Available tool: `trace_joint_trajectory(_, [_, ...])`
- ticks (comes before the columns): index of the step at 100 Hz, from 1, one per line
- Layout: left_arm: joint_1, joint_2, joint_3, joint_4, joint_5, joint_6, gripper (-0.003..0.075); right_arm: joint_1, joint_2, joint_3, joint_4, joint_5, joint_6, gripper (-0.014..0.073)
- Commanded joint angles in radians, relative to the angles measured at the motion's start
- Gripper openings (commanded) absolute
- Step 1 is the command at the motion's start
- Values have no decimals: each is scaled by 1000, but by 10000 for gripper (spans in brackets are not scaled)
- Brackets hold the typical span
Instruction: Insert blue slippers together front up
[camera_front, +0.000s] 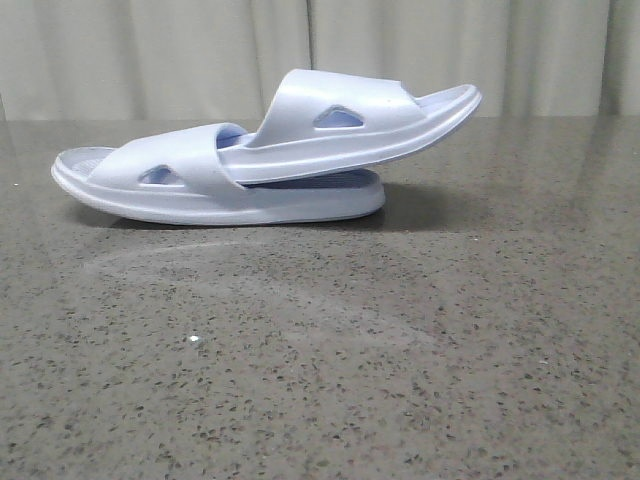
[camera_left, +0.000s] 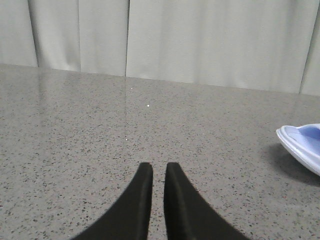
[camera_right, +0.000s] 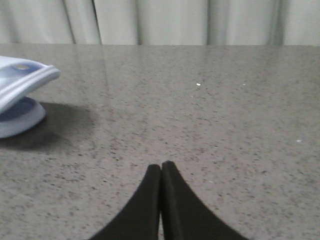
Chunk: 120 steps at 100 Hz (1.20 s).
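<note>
Two blue slippers (camera_front: 265, 155) lie nested in the upper middle of the frame, one wedged under the other's strap, apparently joined already; left gripper (camera_left: 158, 172) nearly closed, right gripper (camera_right: 161, 169) closed, both empty.

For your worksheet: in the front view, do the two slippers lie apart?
No: the upper slipper is tucked under the strap of the lower slipper.

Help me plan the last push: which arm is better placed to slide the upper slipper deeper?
Probably the right. The upper slipper juts out, raised, toward the robot's right, and the right tool faces that free end. The left tool sees only the opposite tip of the lower slipper.
</note>
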Motion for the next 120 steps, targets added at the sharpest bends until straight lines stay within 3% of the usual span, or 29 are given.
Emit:
trace_joint_trajectory(1, [1, -29, 8, -9, -75, -1, 15, -5, 7, -20, -422, -84, 399, -78])
trace_joint_trajectory(6, [1, -29, 8, -9, -75, -1, 15, -12, 2, 1, -524, -113, 509, -78])
trace_joint_trajectory(24, [1, -29, 8, -9, -75, -1, 15, -14, -74, 135, -524, -251, 515, -78])
trace_joint_trajectory(35, [1, -29, 8, -9, -75, -1, 15, -14, -181, 185, -524, -201, 515, -78])
trace_joint_trajectory(49, [1, -29, 8, -9, -75, -1, 15, -30, -327, 183, -550, -39, 513, -78])
trace_joint_trajectory(60, [1, -29, 8, -9, -75, -1, 15, -53, -319, 185, -554, -2, 513, -78])
trace_joint_trajectory(120, [1, -29, 8, -9, -75, -1, 15, -53, -319, 185, -565, -2, 513, -78])
